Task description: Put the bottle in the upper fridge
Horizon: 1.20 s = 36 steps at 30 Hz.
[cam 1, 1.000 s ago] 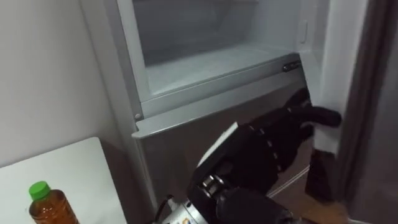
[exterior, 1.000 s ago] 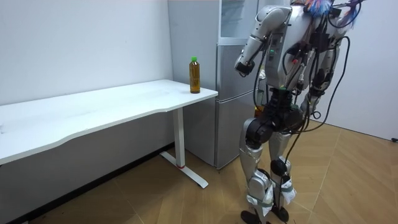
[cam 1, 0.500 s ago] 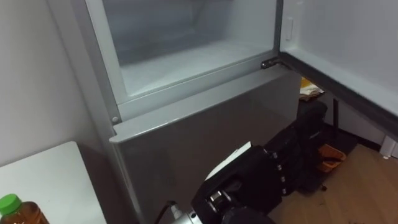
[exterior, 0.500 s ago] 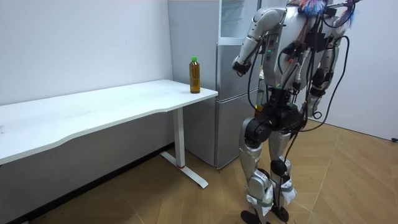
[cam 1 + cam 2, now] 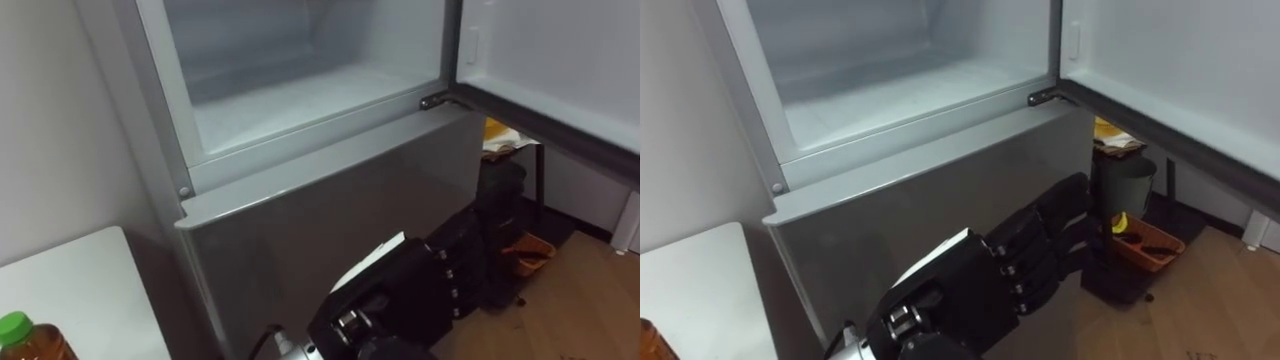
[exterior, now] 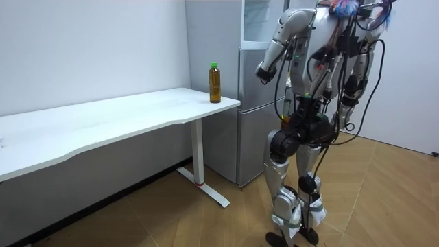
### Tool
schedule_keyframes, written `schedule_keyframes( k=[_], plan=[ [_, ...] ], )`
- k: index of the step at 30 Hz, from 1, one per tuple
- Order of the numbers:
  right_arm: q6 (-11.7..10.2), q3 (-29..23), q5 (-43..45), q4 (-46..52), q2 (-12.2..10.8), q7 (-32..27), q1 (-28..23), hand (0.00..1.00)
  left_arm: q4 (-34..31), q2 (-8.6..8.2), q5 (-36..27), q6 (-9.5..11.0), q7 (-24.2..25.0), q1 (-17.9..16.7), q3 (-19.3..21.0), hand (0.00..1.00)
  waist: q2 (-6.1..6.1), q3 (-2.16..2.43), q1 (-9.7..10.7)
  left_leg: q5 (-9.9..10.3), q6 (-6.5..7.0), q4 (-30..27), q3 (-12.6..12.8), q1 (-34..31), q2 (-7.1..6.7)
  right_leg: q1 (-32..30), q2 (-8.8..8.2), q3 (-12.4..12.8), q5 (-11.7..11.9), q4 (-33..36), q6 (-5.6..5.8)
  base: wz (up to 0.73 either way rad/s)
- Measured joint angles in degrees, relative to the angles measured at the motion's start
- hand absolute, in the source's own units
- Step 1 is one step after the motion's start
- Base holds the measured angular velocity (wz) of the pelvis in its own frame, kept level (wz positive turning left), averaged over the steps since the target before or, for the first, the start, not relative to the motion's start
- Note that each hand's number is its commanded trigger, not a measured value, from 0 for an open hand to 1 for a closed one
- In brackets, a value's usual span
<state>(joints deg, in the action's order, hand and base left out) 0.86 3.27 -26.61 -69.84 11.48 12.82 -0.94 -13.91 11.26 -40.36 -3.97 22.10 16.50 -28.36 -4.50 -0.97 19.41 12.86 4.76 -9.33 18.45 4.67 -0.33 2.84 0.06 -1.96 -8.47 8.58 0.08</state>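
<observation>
The bottle [image 5: 24,341] has a green cap and brown drink in it. It stands upright at the corner of the white table [image 6: 123,113], at my lower left, and nothing is holding it [image 6: 215,83]. The upper fridge compartment [image 5: 300,90] is open and bare inside, with its door [image 5: 560,70] swung wide to the right. My left hand [image 5: 440,285] hovers open in front of the grey lower fridge door [image 5: 300,220], back upward and fingers relaxed [image 5: 1025,255]. In the room view my right arm [image 6: 357,75] hangs at my side.
I stand close to the fridge [image 6: 257,110], with the table's end on my left. On the wooden floor to the right of the fridge are a dark bin [image 5: 500,195] and an orange tray [image 5: 522,250]. The open door juts out at upper right.
A second ago my left hand was out at the door's edge. It has since drawn back down in front of the lower door, and the upper door stands wide. My view shifted right.
</observation>
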Motion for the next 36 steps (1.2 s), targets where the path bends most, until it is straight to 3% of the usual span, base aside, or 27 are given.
schedule_keyframes(
  k=[10, 16, 20, 23, 27, 32, 36],
  plan=[
    [0.05, 0.80, -0.13, 0.02, 0.07, -0.20, -0.08, 0.00, 1.62, -0.13, 1.02, -0.71, -0.07, 0.00, 0.00, 0.00, -0.35, -0.01, -1.20, 0.01, -0.02, -0.27, -0.69, -0.45, -0.01, -0.04, -0.05, -0.92, -0.14, 0.03, -0.10, 0.04],
    [0.05, 1.34, 1.01, 0.03, 0.24, -1.01, 0.08, 0.00, 1.74, -0.24, 6.32, -0.96, 0.02, -1.12, 0.01, 0.00, -0.36, 0.11, -3.07, -0.20, -0.31, -0.36, -1.04, -1.13, 0.01, -0.80, -0.23, -1.37, -0.24, 0.33, -0.27, 0.01],
    [0.15, 1.97, 2.39, 0.16, -0.01, -1.49, 0.34, 0.00, 1.76, -0.03, 11.29, -1.54, 0.05, -2.01, 0.01, 0.00, 0.40, 0.05, -4.55, -0.29, -0.43, -0.43, -1.36, -1.21, 0.04, -0.74, -0.23, -1.63, -0.33, 0.27, -0.41, 0.03],
    [0.38, 2.22, 2.39, 0.47, -0.44, -1.56, 0.29, 0.00, 2.15, 0.73, 13.32, -1.59, -0.10, -5.70, 0.03, 0.00, 1.23, 0.02, -4.99, -0.33, -0.50, -0.60, -1.98, -0.94, 0.02, 0.11, -0.40, -2.83, -0.51, -0.02, -0.53, 0.11],
    [0.38, 2.66, 2.45, 0.47, -0.78, -1.59, 0.02, 0.00, 3.98, 0.98, 16.48, -1.94, -0.22, -9.83, 0.39, 0.00, 1.98, 0.09, -7.61, -0.33, -0.50, -1.19, -3.02, -1.22, -0.08, 0.29, -0.64, -3.90, -0.73, 0.09, -0.53, 0.12],
    [-0.04, 3.49, 2.60, 0.52, -1.35, -1.17, -0.48, 0.00, 4.61, 1.66, 20.04, -1.91, -0.12, -15.12, 2.36, 0.00, 3.21, 0.17, -9.48, -0.38, -0.56, -1.59, -4.72, -1.65, -0.27, 0.75, -0.98, -6.20, -1.13, 0.09, -0.62, 0.21],
    [-0.40, 4.44, 2.64, 0.65, -1.51, -0.81, -0.76, 0.00, 10.86, 1.58, 21.32, -1.57, -0.69, -19.23, 4.32, 0.00, 3.64, 0.26, -11.81, -0.39, -0.58, -1.55, -5.10, -1.53, -0.27, 1.24, -1.00, -6.93, -1.18, 0.08, -0.67, 0.08]
  ],
)
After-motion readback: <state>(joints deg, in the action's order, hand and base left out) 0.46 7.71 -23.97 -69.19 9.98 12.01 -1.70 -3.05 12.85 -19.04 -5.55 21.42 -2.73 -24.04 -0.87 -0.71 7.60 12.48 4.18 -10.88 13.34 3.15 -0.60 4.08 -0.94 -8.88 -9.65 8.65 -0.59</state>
